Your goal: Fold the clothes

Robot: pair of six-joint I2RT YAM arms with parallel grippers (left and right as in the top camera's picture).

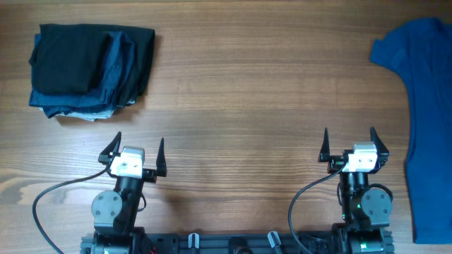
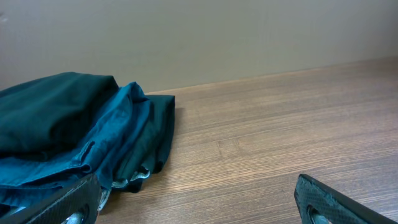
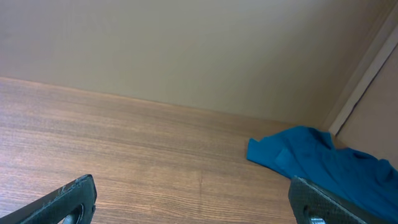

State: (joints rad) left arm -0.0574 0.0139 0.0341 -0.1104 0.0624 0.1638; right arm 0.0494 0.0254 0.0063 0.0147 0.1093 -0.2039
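The clothes, a bright blue shirt (image 1: 427, 120), lie spread along the table's right edge, partly cut off by the overhead view; one sleeve (image 1: 387, 49) points left. The right wrist view shows the same blue shirt (image 3: 323, 163) ahead to the right. My right gripper (image 1: 350, 144) stands open near the front edge, a little left of the shirt, nothing between its fingers (image 3: 68, 199). My left gripper (image 1: 138, 148) is open too, at the front left, empty, with its fingers (image 2: 333, 202) wide apart.
A pile of folded black and dark navy garments (image 1: 92, 70) sits at the back left, seen also as the dark garments (image 2: 74, 130) in the left wrist view. A beige wall (image 3: 186, 50) borders the table's far side.
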